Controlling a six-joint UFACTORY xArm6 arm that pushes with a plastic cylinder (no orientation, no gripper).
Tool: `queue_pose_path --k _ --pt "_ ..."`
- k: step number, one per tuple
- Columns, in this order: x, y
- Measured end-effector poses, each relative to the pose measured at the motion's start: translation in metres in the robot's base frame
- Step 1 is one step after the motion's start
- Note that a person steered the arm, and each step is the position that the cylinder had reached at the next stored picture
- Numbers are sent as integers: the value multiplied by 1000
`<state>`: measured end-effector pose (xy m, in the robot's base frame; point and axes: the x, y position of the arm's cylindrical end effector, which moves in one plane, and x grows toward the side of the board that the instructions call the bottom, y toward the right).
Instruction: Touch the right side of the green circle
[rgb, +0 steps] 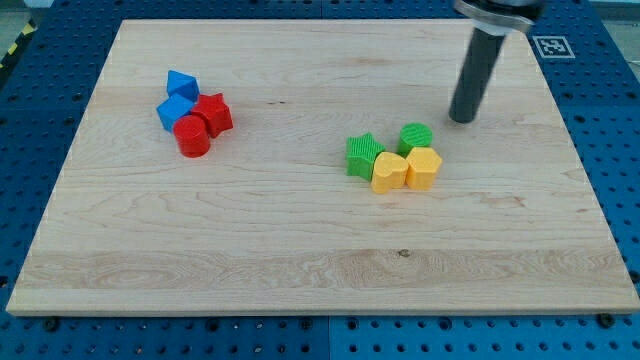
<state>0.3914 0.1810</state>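
The green circle (416, 137) sits right of the board's middle, in a cluster with a green star (363, 155) on its left, a yellow heart (388, 172) and a yellow hexagon-like block (424, 168) just below it. My tip (462, 119) is on the board up and to the right of the green circle, a short gap away, not touching it.
A second cluster at the view's left holds two blue blocks (181, 85) (174, 110), a red star (213, 113) and a red cylinder (191, 136). The wooden board (320, 260) lies on a blue perforated table.
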Motion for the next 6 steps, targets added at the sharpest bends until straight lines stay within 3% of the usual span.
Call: queue_pose_path --k 2,4,6 --pt "32 13" --pt "39 -39" --pt "39 -43"
